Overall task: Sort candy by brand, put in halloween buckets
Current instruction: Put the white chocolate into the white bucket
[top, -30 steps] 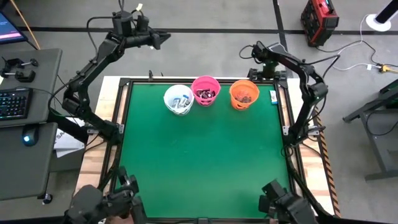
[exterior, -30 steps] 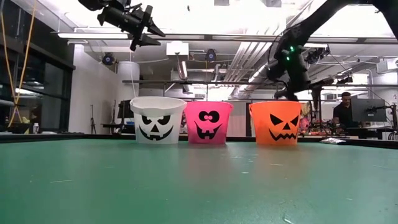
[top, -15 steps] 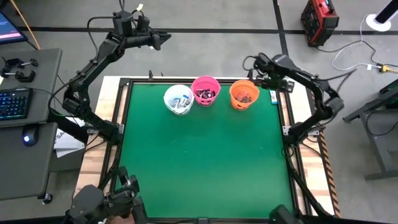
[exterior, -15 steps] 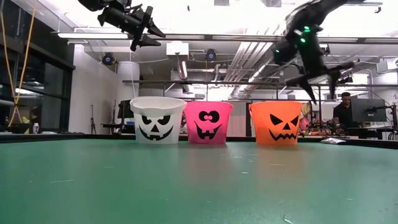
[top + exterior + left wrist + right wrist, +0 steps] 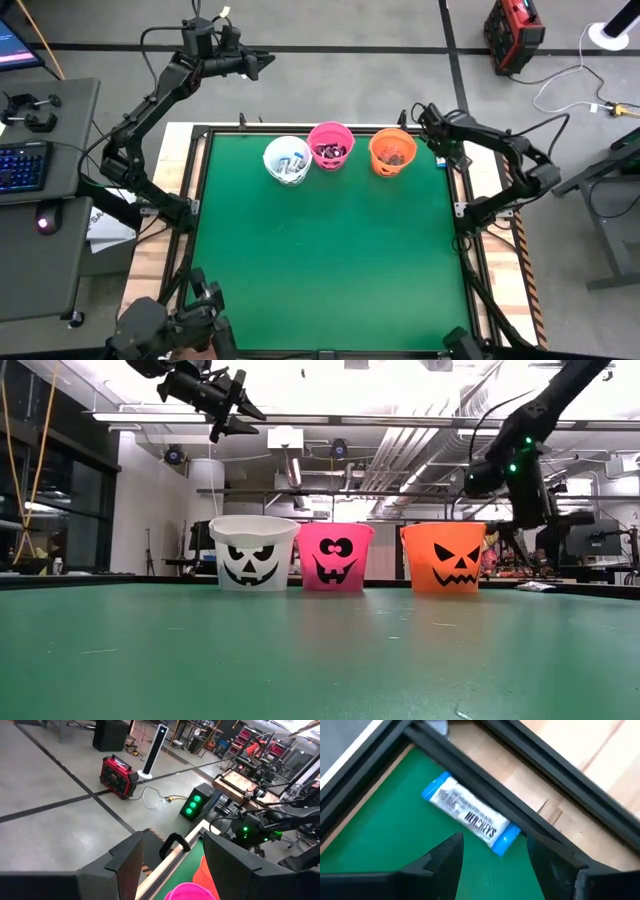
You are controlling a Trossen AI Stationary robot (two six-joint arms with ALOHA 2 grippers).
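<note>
Three halloween buckets stand in a row near the table's far edge: white [image 5: 287, 160], pink [image 5: 330, 145] and orange [image 5: 392, 151], each with candy inside. One candy [image 5: 469, 815], white with blue ends, lies flat on the green mat in the far right corner, against the black frame. My right gripper [image 5: 492, 865] hangs open just above it, pointing steeply down, and touches nothing. My left gripper [image 5: 266, 62] is held high beyond the far left edge, open and with nothing in it.
The black frame rail [image 5: 485, 775] runs right beside the candy, with bare wood beyond it. The green mat [image 5: 320, 260] stretches in front of the buckets. A desk with a keyboard [image 5: 22, 165] stands left of the table.
My right gripper has swung from behind the orange bucket toward the table's far right corner. It has come down over the candy lying there and rolled about its own axis. Its fingers have stayed open.
</note>
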